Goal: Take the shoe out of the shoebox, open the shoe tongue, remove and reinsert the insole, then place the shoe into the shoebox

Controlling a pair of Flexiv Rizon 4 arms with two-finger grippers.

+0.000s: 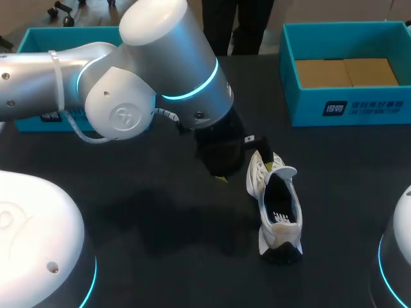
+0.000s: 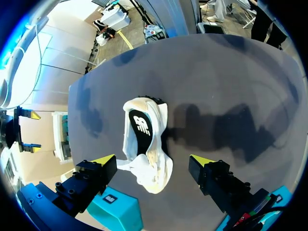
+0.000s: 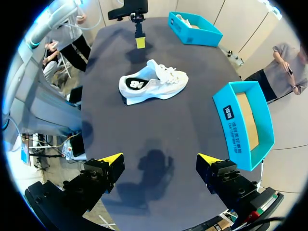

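From the head view, the left arm [image 1: 167,58] pretty much swallowed one of its own fingers [image 1: 221,179]; only a sliver of that one's yellow tip poked out under the wrist. The same arm covered most of the left shoebox [image 1: 45,37], inside included. The right shoebox [image 1: 347,106] ran off the picture's edge at its far corner. A black bit of the gripper crossed the toe end of the shoe [image 1: 277,208]. The right arm [image 1: 401,244] was just a white curve at the edge. In the right wrist view, whatever sat in the far box was too small to make out. In the left wrist view, a teal box [image 2: 120,214] sat half behind a finger, and I couldn't tell which box it was.
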